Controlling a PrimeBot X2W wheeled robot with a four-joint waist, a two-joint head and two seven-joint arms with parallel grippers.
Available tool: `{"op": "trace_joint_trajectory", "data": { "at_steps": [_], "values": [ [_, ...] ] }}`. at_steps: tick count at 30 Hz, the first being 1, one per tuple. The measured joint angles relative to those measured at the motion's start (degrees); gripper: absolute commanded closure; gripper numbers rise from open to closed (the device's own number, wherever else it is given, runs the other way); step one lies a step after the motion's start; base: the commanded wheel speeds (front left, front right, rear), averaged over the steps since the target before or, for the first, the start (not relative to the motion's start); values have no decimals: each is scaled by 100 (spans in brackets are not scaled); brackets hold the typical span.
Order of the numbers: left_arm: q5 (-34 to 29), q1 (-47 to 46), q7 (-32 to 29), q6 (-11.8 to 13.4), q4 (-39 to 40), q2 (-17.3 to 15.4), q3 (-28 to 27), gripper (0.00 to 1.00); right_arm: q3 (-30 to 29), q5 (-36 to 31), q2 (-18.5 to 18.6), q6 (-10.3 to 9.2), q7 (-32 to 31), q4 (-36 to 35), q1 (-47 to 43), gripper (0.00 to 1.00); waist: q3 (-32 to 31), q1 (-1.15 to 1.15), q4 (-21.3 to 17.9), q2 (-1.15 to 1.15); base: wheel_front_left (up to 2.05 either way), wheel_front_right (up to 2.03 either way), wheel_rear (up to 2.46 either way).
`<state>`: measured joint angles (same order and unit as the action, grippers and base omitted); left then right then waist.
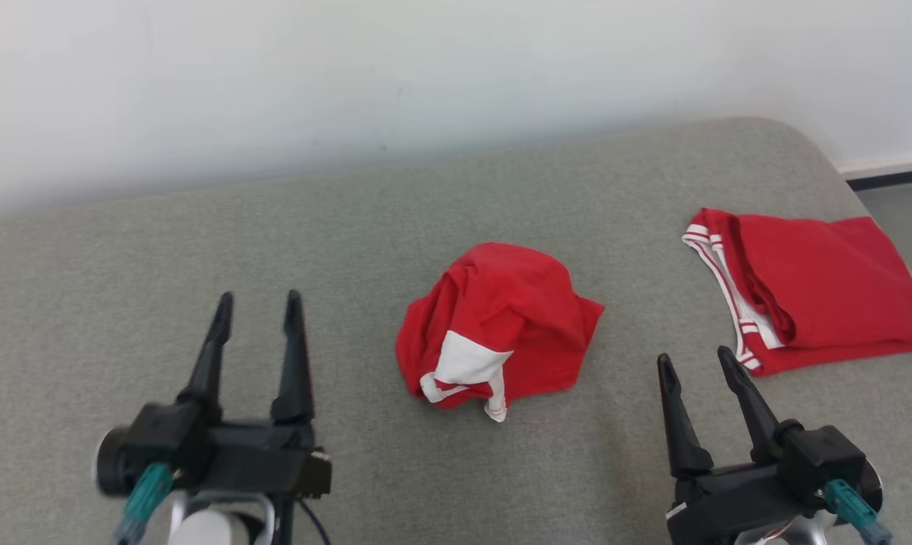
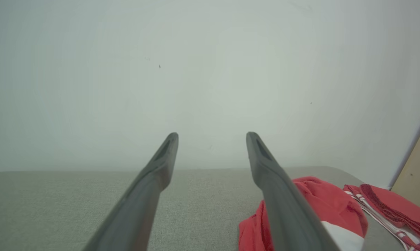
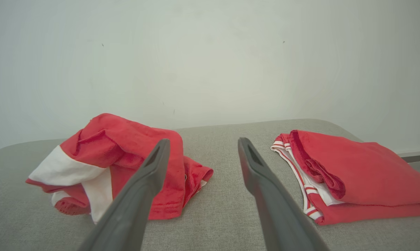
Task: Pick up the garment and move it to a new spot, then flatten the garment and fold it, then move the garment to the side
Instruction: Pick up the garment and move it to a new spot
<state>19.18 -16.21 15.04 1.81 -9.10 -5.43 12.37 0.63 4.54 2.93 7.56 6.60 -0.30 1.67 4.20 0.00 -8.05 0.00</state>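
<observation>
Garment (image 1: 501,325) crumpled on grey fabric surface (image 1: 350,227), white wall (image 1: 425,68) behind

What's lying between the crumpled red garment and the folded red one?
Nothing: the head view shows only bare grey cushion between the crumpled garment and the folded garment.

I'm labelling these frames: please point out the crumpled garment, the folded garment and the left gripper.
crumpled garment (image 1: 501,303), head view, red top of the heap.
folded garment (image 1: 826,280), head view, flat red upper layer.
left gripper (image 1: 260,297), head view, midway between its fingertips.
</observation>
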Motion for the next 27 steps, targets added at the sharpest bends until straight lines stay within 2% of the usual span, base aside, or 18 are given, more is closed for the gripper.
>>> {"op": "trace_joint_trajectory", "data": {
  "at_steps": [3,6,10,15,23,27],
  "values": [
    [-189,481,1,122,510,74,-305,0,-159,153,1,0,123,185,-15,0,-54,0,131,0,0,0,0],
    [-316,938,1,129,858,131,-569,0,-244,198,1,0,304,353,-14,0,-124,0,222,0,0,0,0],
    [-756,1417,1,31,949,91,-733,0,-246,192,1,0,466,600,-21,0,-212,0,302,0,0,0,0],
    [-1058,1833,1,13,816,60,-918,0,-294,105,1,0,581,872,-35,0,-269,0,372,0,0,0,0],
    [-1212,2160,1,-241,320,92,-1051,0,-348,-216,0,0,454,1016,-179,0,-263,0,484,0,0,0,0],
    [-1236,2158,1,-285,200,105,-1112,0,-388,-233,0,0,442,965,-242,0,-260,-1,499,0,0,0,0]
  ]
}}
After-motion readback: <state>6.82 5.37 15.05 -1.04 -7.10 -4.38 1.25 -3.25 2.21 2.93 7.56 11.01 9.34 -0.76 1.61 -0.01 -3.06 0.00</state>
